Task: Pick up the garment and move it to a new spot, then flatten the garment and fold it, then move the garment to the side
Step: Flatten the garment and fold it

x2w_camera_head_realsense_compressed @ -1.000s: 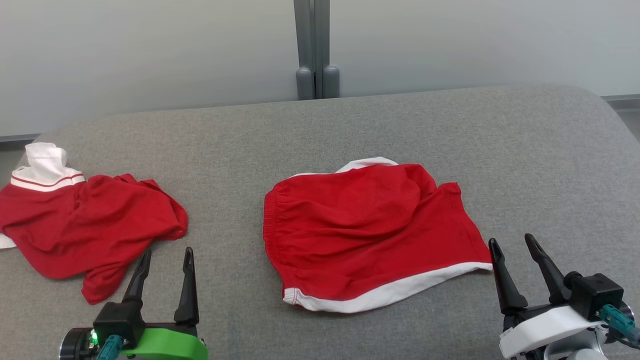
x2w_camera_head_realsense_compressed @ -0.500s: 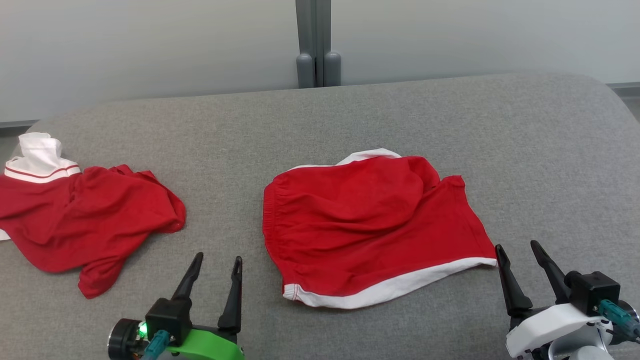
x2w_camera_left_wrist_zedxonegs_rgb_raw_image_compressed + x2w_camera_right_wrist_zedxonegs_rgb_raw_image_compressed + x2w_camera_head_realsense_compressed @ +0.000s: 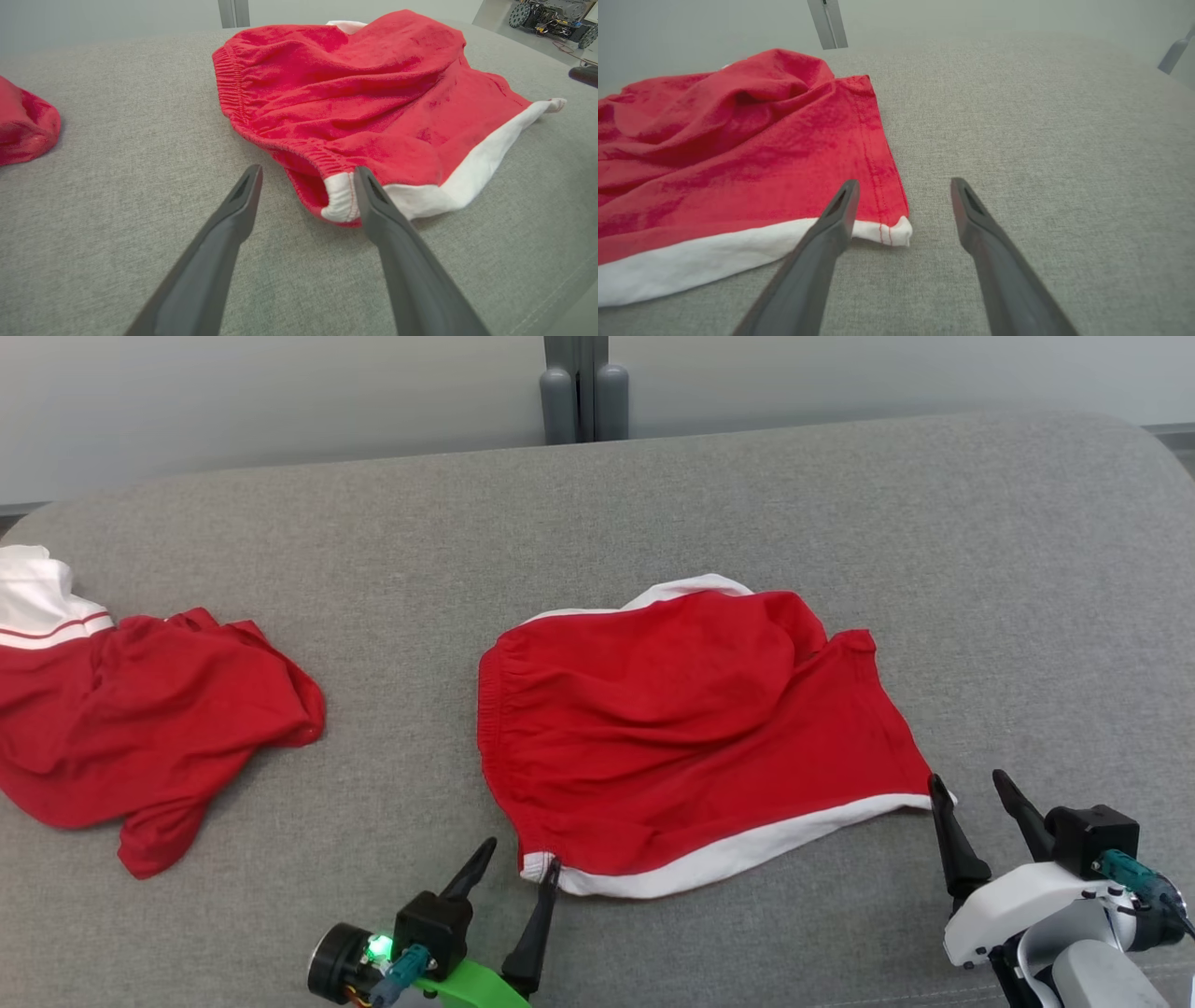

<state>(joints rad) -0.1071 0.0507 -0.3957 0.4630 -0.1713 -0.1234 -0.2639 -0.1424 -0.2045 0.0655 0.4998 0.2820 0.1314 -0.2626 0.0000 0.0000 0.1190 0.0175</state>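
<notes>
**Grey pad (image 3: 747, 504) with shorts (image 3: 691, 728) between two open grippers**

Grey woven fabric covers the pad, which runs back to a pale wall (image 3: 233, 392) with a grey post (image 3: 579, 392) at its middle. The red shorts lie near the centre of the pad, spread out but rumpled. The gathered waistband is on the robot's left, a white hem runs along the near edge, and a bit of white shows at the far edge.

The left gripper (image 3: 523, 854) sits at the near left corner of the shorts with its fingers wide apart and nothing between them clamped. In the left wrist view the white corner, where hem meets waistband, lies just inside one finger. I cannot tell whether the finger touches it.

The right gripper (image 3: 966, 777) is at the near right corner, also spread wide and holding nothing. In the right wrist view the hem's white tip lies on the pad between the two fingers, closer to the one that crosses in front of the hem.

A second red garment (image 3: 149, 709) with a white, red-striped band lies crumpled at the far left of the pad, well apart from the shorts.
</notes>
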